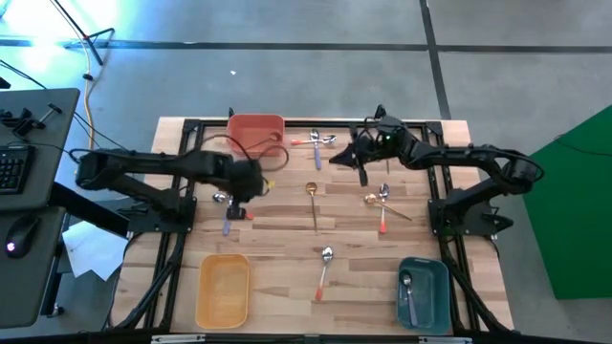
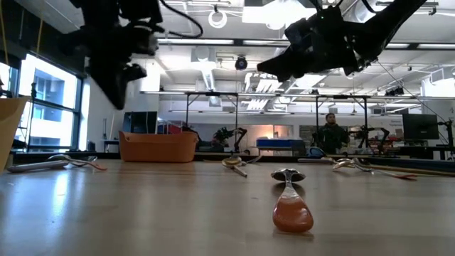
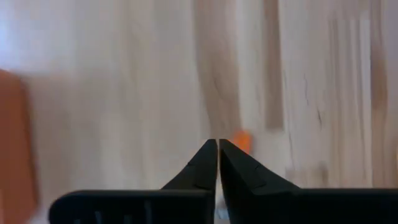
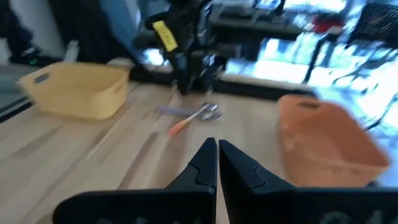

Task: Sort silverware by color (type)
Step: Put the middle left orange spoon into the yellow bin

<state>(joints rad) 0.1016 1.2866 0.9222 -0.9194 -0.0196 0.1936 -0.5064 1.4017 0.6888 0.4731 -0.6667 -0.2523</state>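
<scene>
Silverware (image 1: 317, 203) scattered mid-table, one purple spoon (image 1: 408, 291) in the teal bin (image 1: 424, 293) – left gripper (image 1: 236, 207) closed, empty, above two crossed spoons (image 1: 228, 205); right gripper (image 1: 362, 179) shut, moving – could snag both colours together, or skid off flat handles.

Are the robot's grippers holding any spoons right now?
No. Both the left gripper and the right gripper are shut with nothing between them.

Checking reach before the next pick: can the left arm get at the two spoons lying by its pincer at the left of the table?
Probably yes. The left pincer, shut and empty, hangs just above the purple-handled spoon and orange-handled spoon. Nothing lies between; the red bin sits farther back.
</scene>
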